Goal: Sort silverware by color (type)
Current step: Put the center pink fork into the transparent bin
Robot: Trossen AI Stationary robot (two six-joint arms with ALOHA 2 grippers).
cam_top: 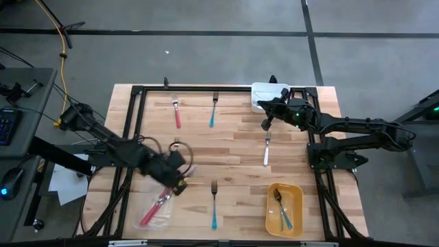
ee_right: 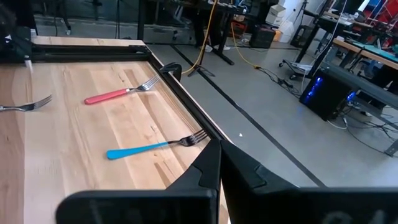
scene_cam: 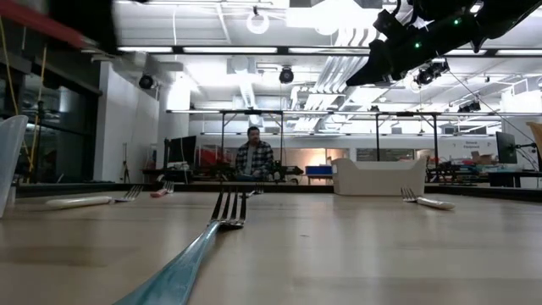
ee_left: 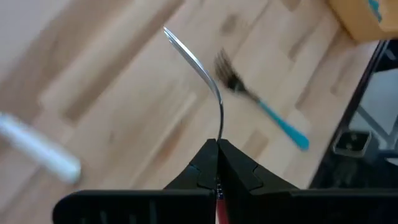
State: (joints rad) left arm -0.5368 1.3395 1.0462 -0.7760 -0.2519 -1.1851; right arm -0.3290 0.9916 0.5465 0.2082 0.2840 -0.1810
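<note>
Pinching a red-handled utensil (ee_left: 198,68) by its metal neck, left gripper (cam_top: 177,180) hangs just above clear tray (cam_top: 145,221) w/ other red ones, prob. so reds group together. Right gripper (cam_top: 266,123), fingers pressed together & empty, waits near white bin (cam_top: 261,90).

We see a grey floor (cam_top: 206,48) crossed by dark seams around the wooden counter (cam_top: 233,147). A yellow cable (cam_top: 64,41) trails across it. Beyond the counter, the room has white walls (scene_cam: 127,119), ceiling light strips (scene_cam: 279,51) and benches (scene_cam: 474,174); a person (scene_cam: 254,159) sits far back.
</note>
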